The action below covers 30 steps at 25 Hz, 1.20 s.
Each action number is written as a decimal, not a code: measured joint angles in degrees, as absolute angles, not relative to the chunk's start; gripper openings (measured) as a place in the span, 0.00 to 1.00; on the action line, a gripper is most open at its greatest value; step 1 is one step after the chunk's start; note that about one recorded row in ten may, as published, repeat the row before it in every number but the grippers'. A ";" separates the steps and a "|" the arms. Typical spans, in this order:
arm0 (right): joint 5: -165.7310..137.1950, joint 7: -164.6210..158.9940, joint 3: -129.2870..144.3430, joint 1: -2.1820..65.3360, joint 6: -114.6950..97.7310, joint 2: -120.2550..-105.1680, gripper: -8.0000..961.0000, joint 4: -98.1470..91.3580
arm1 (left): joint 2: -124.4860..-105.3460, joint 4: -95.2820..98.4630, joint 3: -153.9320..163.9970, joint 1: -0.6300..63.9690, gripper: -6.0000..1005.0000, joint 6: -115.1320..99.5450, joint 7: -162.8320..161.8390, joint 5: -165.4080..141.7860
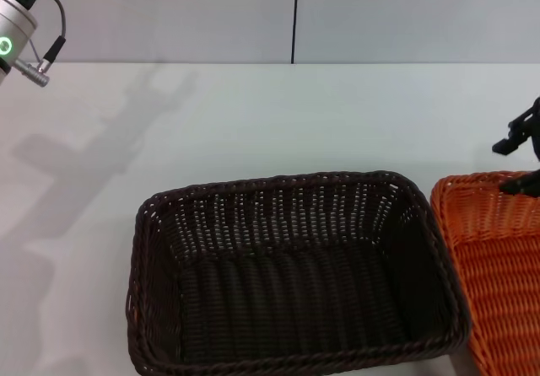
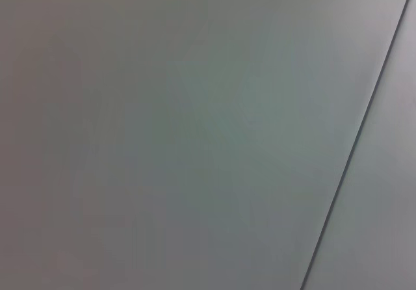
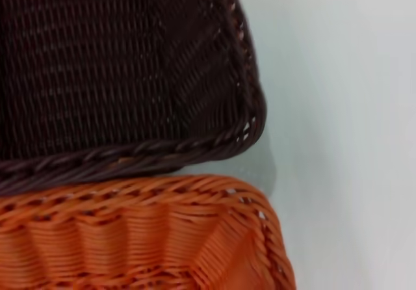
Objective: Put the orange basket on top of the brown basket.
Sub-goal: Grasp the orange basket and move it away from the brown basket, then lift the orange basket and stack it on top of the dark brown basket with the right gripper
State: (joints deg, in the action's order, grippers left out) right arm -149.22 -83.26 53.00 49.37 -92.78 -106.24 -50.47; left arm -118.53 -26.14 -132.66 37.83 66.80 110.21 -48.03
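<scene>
White table (image 1: 253, 115): orange basket (image 1: 498, 266) under right gripper (image 1: 521, 161).

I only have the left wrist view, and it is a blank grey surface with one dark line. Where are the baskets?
Observer: The brown basket sits on the white table, front and centre in the head view.
Operator: And the orange one?
Observer: The orange basket is beside it on the robot's right, not stacked; the right wrist view shows their rims close together.
Operator: Is an arm on it?
Observer: The right pincer is above the orange basket's far rim. The left arm is raised at the far left.
</scene>
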 joint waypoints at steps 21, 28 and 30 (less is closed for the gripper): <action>-150.73 -79.23 50.08 48.39 -87.79 -106.14 0.32 -40.67 | -118.47 -24.42 -133.80 37.22 0.84 66.74 110.22 -47.28; -155.27 -84.21 49.71 48.43 -92.88 -102.14 0.21 -38.95 | -118.31 -24.41 -134.90 37.17 0.84 66.73 110.22 -47.28; -156.67 -85.57 48.74 48.25 -94.27 -100.85 0.19 -38.78 | -118.31 -24.24 -135.52 37.09 0.84 66.72 110.22 -47.27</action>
